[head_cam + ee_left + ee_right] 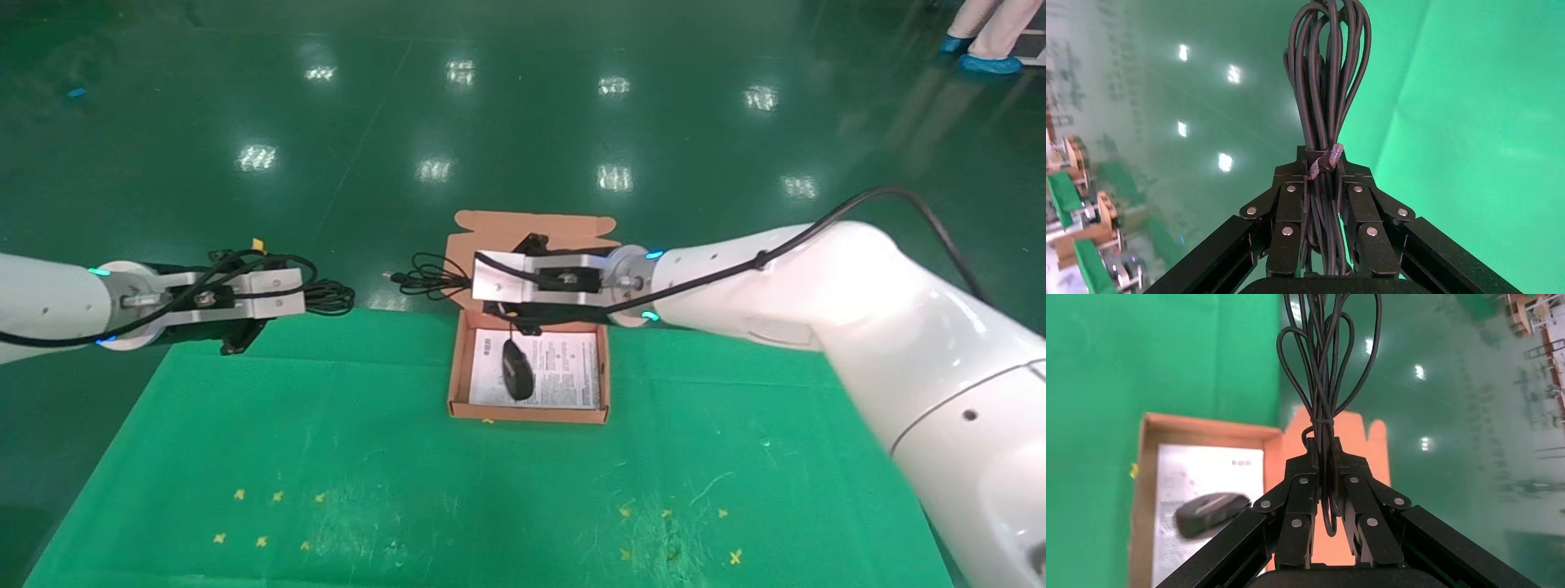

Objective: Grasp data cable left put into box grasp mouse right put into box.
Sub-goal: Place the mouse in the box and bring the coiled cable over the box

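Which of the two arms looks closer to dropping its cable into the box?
The right. Its gripper holds the mouse's cord bundle above the box, where the mouse hangs. The left gripper holds the data cable off to the side.

The top of the data cable (1324, 79) runs off the picture's edge. The mouse (1210, 513) looks blurry, and a black arm hides one end. The paper's (564, 371) words are too small to read.
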